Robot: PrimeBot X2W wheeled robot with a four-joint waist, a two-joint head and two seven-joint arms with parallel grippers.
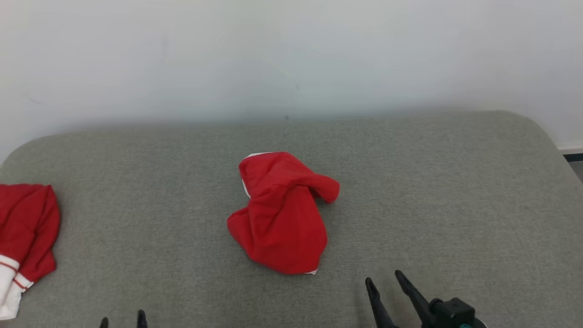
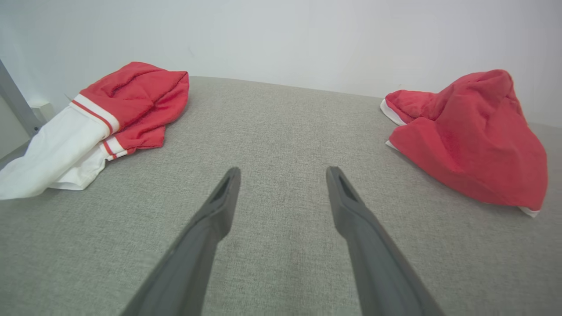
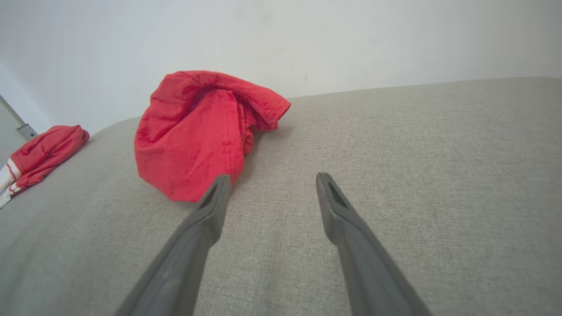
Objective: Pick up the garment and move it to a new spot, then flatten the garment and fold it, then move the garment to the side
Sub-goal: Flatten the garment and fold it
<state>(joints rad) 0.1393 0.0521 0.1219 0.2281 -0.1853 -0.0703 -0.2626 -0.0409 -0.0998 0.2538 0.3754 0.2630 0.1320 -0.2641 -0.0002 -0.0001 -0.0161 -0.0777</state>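
A crumpled red garment (image 1: 280, 214) with a thin white edge lies in a heap at the middle of the grey padded surface (image 1: 410, 182). It shows at the right of the left wrist view (image 2: 474, 145) and at the upper left of the right wrist view (image 3: 197, 136). My right gripper (image 1: 385, 280) stands open just in front and to the right of the heap, nothing between its fingers (image 3: 213, 210). My left gripper (image 1: 123, 319) is open at the bottom edge, well to the left of the garment, its fingers (image 2: 224, 197) over bare fabric.
A second garment, red and white with striped trim (image 1: 23, 241), lies at the left edge of the surface (image 2: 96, 123). A pale wall (image 1: 291, 54) stands right behind the surface. The surface's rounded corner drops off at the far right.
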